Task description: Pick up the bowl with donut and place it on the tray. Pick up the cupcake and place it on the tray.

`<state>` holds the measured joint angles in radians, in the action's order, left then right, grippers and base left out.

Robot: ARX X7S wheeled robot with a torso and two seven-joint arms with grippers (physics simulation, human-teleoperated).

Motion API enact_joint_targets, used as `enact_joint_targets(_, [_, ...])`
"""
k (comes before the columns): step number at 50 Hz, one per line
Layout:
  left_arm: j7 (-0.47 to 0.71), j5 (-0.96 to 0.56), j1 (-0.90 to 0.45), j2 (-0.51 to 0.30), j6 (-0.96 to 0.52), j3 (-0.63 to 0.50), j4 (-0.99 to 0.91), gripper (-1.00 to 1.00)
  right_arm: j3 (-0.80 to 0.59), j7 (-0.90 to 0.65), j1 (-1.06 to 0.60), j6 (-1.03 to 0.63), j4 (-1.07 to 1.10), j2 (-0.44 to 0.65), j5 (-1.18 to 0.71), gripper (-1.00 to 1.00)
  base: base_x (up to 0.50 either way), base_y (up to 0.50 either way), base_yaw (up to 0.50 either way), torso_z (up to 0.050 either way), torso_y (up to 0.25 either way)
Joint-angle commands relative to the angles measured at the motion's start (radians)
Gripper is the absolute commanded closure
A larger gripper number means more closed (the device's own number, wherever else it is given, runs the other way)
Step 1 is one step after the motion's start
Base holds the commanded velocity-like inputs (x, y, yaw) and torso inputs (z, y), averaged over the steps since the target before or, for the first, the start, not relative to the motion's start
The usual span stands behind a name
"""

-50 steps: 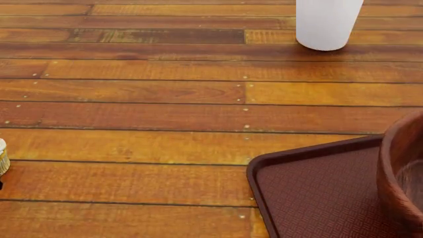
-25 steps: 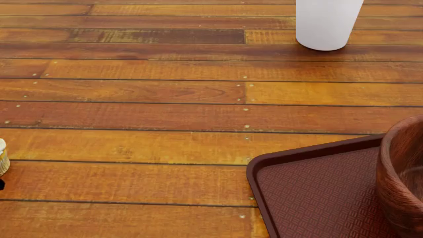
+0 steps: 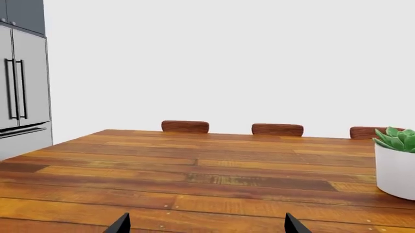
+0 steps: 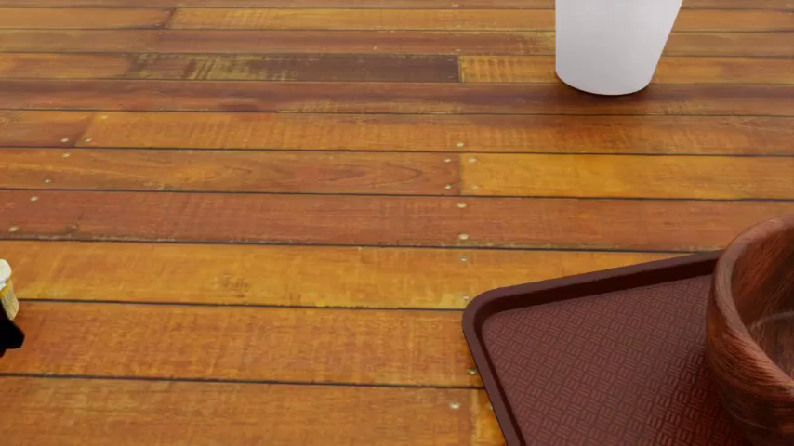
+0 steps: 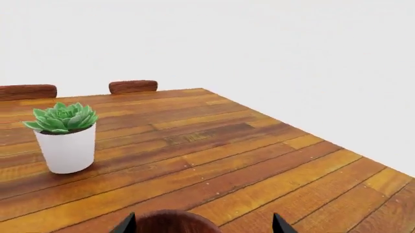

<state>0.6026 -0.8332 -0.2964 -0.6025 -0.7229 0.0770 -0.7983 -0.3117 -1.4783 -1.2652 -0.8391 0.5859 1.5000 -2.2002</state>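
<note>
Bowl (image 4: 753, 330) on the tray (image 4: 596, 362), its rim between my right gripper's (image 5: 202, 224) spread tips; cupcake (image 4: 6, 290) at the table's (image 4: 310, 214) left edge of my head view, nearer my left gripper (image 3: 203, 224), also spread, holding nothing; donut unseen

Bowl (image 4: 754, 325) and cupcake (image 4: 6, 290) cut off by head-view edges

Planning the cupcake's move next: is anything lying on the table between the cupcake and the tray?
Nothing visible does. In the head view the cupcake sits at the table's left edge, the tray lower right, with only bare planks between. The white pot stands far back, off that line. The bowl occupies the tray's right side.
</note>
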Motion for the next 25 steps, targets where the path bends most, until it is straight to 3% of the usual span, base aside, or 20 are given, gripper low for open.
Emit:
enact_joint_targets(1, [0.004, 0.031, -0.023, 0.019, 0.008, -0.022, 0.064, -1.00, -0.087, -0.057, -0.538, -0.342, 0.327, -0.254, 0.125, -1.00, 0.00, 0.00, 0.00, 0.000, 0.000])
enact_joint_targets(3, [0.011, 0.047, -0.021, 0.026, 0.011, -0.030, 0.077, -1.00, -0.054, -0.003, -0.538, -0.363, 0.435, -0.319, 0.178, -1.00, 0.00, 0.00, 0.00, 0.000, 0.000])
enact_joint_targets(5, [0.023, 0.061, -0.018, 0.036, 0.014, -0.035, 0.089, -1.00, 0.059, -0.081, -0.527, -0.471, 0.461, -0.477, 0.067, -1.00, 0.00, 0.00, 0.00, 0.000, 0.000])
enact_joint_targets(10, [0.051, 0.130, 0.021, 0.060, 0.032, -0.070, 0.134, -1.00, 0.259, -0.092, -0.414, -0.597, 0.461, -0.666, -0.003, -1.00, 0.00, 0.00, 0.00, 0.000, 0.000])
enact_joint_targets(20, [0.075, 0.318, 0.161, 0.064, 0.110, -0.196, 0.197, -1.00, 0.383, -0.092, -0.338, -0.676, 0.461, -0.795, -0.019, -1.00, 0.00, 0.00, 0.00, 0.000, 0.000])
enact_joint_targets(25, [0.071, 0.319, 0.209, 0.073, 0.138, -0.197, 0.205, -1.00, 0.405, -0.092, -0.331, -0.692, 0.461, -0.820, -0.024, -1.00, 0.00, 0.00, 0.00, 0.000, 0.000])
